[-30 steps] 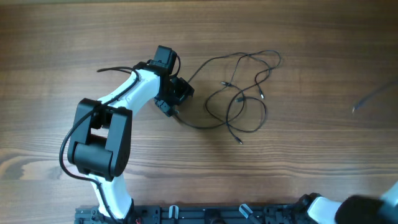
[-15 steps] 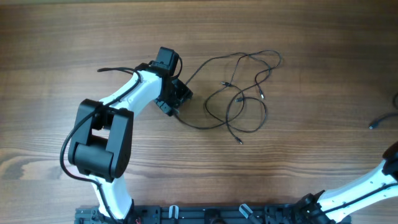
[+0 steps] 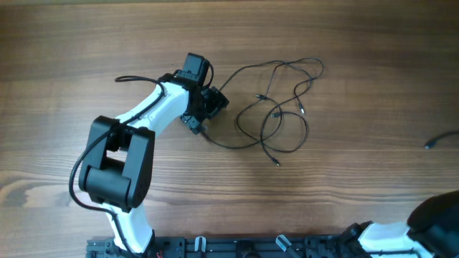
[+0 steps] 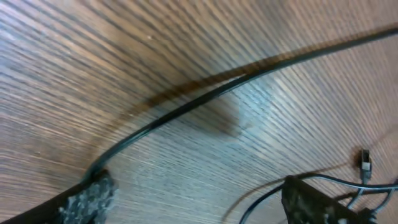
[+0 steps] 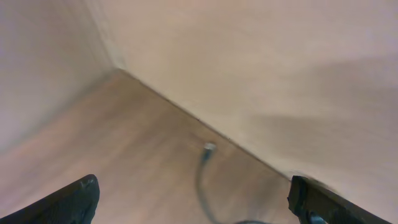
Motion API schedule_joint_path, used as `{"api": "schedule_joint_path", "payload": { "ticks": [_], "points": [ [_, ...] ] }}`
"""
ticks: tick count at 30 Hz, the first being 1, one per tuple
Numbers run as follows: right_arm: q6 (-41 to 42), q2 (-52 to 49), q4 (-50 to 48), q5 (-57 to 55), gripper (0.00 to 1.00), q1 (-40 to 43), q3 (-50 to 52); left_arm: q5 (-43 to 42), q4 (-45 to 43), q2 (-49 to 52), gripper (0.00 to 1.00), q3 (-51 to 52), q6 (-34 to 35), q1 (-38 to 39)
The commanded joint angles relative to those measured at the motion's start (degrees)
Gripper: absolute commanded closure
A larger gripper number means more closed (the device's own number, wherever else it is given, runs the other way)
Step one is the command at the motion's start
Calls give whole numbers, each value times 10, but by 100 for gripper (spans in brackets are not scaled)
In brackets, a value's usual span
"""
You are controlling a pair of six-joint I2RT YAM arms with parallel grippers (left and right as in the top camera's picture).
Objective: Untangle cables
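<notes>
The cables [image 3: 280, 107] lie as thin black loops, loosely crossed, in the middle of the wooden table [image 3: 344, 43]. My left gripper [image 3: 206, 111] stands open at their left end. In the left wrist view one cable [image 4: 249, 78] runs flat across the wood past the left fingertip [image 4: 87, 200], nothing is pinched, and a small plug tip [image 4: 365, 160] lies to the right. A separate cable end [image 3: 434, 141] rests near the table's right edge. In the blurred right wrist view my right gripper [image 5: 196, 202] is open above that cable's plug tip [image 5: 208, 147].
The left arm [image 3: 115, 165] reaches in from the front left. Part of the right arm [image 3: 430, 222] shows at the bottom right corner. A pale wall [image 5: 261, 68] borders the table beyond the right gripper.
The right gripper opened and let go of a cable, which now lies near the right edge; the right arm pulled back to the lower right. The left gripper opened wider and shifted slightly.
</notes>
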State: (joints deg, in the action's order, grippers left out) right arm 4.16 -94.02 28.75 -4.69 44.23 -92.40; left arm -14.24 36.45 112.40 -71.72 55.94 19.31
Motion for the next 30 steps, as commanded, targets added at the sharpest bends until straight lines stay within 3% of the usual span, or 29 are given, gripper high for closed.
{"api": "schedule_joint_path", "payload": {
  "ticks": [1,6,8,10,13,19,20,21,22,23,24,30],
  "points": [
    [25,2,31,41,0,-55,-5,38,2,-31,0,28,-44,-12],
    [35,-31,109,217,0,-167,13,51,-3,-74,0,28,-50,-13],
    [73,-41,113,148,0,-199,26,51,1,-74,0,28,-50,-13],
    [228,-48,157,-74,0,-213,40,51,22,-74,0,28,-50,-13],
    [378,-66,249,-184,0,-150,40,51,26,-74,0,28,-63,-13],
    [313,-132,262,-157,4,13,44,51,24,-74,0,28,-63,-12],
    [302,-146,260,-154,15,37,44,51,20,-74,0,28,-63,-12],
    [293,-157,257,-159,36,53,44,51,18,-74,0,28,-63,-12],
    [289,-170,253,-173,67,73,45,51,18,-74,0,28,-63,-12],
    [289,-181,250,-191,91,92,48,51,20,-74,0,28,-63,-12],
    [288,-191,248,-208,96,110,55,51,20,-74,0,28,-63,-10],
    [261,-208,132,-219,96,185,161,51,19,-74,0,28,-62,-4]
  ]
}}
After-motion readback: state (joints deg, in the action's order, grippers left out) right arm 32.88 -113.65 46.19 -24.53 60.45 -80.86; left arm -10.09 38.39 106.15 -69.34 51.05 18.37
